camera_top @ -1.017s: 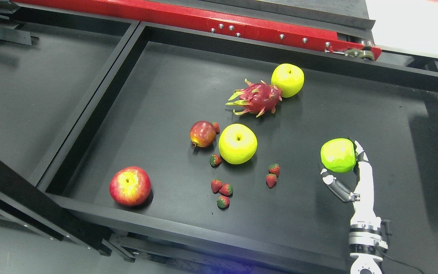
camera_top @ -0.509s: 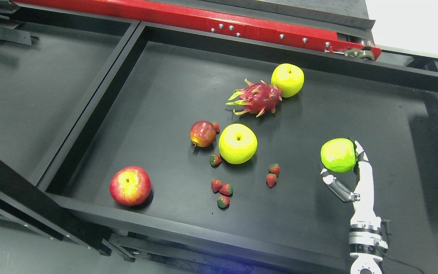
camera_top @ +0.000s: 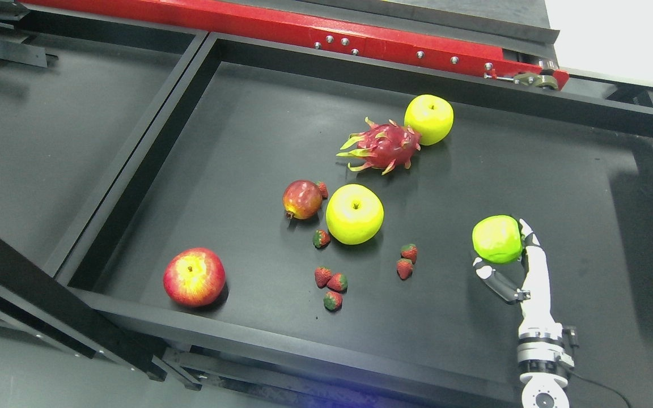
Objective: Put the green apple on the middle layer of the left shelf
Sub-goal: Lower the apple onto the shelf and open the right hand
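A green apple (camera_top: pixel 495 238) is held in my right hand (camera_top: pixel 502 248), over the right part of the black tray (camera_top: pixel 151 164) that holds the fruit. The hand's fingers (camera_top: pixel 528 237) curl behind the apple and the thumb (camera_top: pixel 488 273) sits under it. The arm comes up from the bottom right edge. A second black shelf surface (camera_top: pixel 49 124) lies to the left, beyond a raised divider. The left arm does not show.
On the tray lie two yellow-green apples (camera_top: pixel 355 213) (camera_top: pixel 429 118), a dragon fruit (camera_top: pixel 382 147), a small dark red fruit (camera_top: pixel 302 199), a red apple (camera_top: pixel 194 276) and several strawberries (camera_top: pixel 331 281). A red beam (camera_top: pixel 281 25) runs behind the tray.
My right hand has moved a little to the left and toward me with the green apple in it. The other fruit has not moved.
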You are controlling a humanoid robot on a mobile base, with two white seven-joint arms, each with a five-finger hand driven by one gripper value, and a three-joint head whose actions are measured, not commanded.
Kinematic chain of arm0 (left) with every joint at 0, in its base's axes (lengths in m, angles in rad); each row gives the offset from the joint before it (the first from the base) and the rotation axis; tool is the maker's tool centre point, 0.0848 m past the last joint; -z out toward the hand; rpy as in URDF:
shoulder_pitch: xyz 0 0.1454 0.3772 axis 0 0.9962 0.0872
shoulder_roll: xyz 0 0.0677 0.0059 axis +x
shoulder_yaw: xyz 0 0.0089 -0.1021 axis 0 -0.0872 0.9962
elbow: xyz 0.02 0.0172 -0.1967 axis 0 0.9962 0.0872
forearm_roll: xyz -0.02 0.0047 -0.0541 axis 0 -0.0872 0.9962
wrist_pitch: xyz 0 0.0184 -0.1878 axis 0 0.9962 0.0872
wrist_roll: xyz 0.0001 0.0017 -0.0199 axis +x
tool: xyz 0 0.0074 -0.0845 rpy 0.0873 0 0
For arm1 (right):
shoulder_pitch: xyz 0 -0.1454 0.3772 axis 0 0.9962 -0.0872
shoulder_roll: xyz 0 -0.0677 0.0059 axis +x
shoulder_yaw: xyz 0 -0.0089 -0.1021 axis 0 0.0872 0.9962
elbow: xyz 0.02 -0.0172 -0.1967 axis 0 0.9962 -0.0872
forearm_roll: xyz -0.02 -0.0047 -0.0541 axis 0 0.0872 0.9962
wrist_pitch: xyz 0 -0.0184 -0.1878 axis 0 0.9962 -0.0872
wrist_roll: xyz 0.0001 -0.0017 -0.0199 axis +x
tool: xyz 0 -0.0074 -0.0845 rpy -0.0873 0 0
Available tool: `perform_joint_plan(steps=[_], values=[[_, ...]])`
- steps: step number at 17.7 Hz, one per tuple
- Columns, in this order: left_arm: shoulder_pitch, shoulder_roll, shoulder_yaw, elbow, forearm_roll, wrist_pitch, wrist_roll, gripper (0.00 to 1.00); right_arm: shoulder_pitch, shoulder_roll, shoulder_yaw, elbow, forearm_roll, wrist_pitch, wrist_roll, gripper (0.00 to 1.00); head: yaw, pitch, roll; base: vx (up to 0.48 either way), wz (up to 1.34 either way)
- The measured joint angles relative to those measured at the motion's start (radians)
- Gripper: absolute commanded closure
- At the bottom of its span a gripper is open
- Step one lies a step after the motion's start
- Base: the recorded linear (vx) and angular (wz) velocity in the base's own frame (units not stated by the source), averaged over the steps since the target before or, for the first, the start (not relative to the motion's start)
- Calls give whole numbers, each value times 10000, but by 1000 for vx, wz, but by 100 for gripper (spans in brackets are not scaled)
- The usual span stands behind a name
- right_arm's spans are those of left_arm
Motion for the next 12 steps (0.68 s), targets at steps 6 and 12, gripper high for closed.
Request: perform_joint_plan(steps=[6,12], values=[[0,0,0,0,0,0,0,0,-566,0,48,249,-13,197,421,0,0,0,0,0,0],[0,0,0,0,0,0,0,0,-1157,0,194,589,-1047,216,423,0,0,0,0,0,0]])
